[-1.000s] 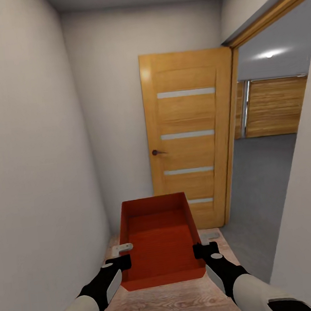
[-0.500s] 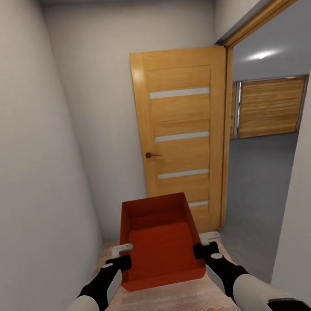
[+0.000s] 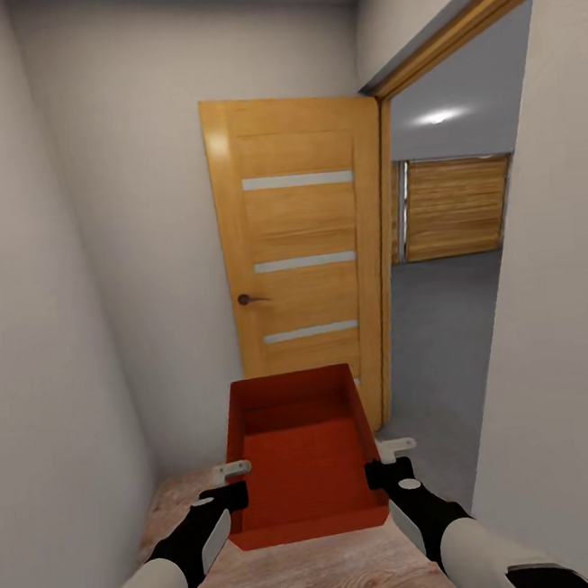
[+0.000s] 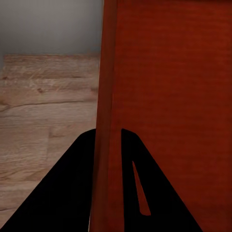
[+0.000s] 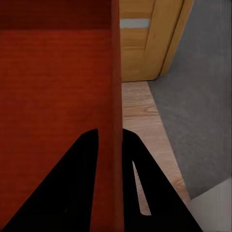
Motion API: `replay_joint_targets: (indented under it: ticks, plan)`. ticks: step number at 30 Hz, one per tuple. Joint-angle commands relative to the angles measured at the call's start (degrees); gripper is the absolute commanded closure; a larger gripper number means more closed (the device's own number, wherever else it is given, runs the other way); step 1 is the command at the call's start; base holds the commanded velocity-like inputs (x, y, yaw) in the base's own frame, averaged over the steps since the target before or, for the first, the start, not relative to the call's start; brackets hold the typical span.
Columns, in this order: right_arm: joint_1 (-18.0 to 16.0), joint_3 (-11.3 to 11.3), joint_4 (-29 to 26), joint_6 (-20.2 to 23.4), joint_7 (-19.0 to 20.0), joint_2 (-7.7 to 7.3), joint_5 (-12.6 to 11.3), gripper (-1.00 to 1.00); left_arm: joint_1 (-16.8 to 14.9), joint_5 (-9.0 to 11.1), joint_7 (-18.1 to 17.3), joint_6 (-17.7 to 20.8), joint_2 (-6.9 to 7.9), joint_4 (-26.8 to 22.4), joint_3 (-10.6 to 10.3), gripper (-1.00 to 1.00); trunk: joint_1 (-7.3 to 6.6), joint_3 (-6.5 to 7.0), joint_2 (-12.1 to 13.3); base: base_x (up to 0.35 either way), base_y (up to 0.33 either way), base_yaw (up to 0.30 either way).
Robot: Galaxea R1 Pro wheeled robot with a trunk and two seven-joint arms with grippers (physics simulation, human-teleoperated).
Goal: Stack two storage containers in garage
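An orange box [image 3: 302, 456] sat low at centre, carried above wood floor [image 3: 305, 573]. The left gripper [image 3: 226, 493] and right gripper [image 3: 385, 470] each pinched a side wall. At two o'clock, a doorway opened onto grey floor [image 3: 441, 315]; turning gently would keep the box clear of the door [image 3: 303, 248].

Open wooden door [image 3: 300, 248] (glazed slits)

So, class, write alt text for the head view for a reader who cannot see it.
Two black grippers, left gripper and right gripper, hold an orange-red storage container by its side walls in a narrow white hallway. Ahead stands an open wooden door; through the doorway on the right lies a dark grey floor.
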Motion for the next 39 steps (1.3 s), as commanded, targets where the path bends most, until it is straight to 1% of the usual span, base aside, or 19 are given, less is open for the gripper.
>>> replay_joint_targets:
  ticks: [1,30,33,39]
  plan:
    - [-0.03,-0.13,0.25,-0.17,0.67,0.05,-0.07,1.0,-0.04,-0.67,1.5,-0.35,0.04,-1.41,1.52,1.0,0.03,-0.09,-0.07,0.21,0.212,-0.288]
    - [-0.01,-0.13,0.25,-0.17,0.69,0.05,-0.07,1.0,-0.04,-0.67,1.5,-0.36,0.04,-1.45,1.47,1.0,0.03,-0.09,-0.07,0.229,0.229,-0.288]
    - [-0.01,-0.13,0.25,-0.17,0.67,0.05,-0.07,1.0,-0.04,-0.67,1.5,-0.38,0.04,-1.48,1.49,1.0,0.03,-0.09,-0.07,0.167,0.135,-0.288]
    - [0.0,-0.13,0.25,-0.17,0.68,0.05,-0.07,1.0,-0.04,-0.67,1.5,-0.41,0.04,-1.49,1.48,1.0,0.03,-0.09,-0.07,0.018,0.013,-0.288]
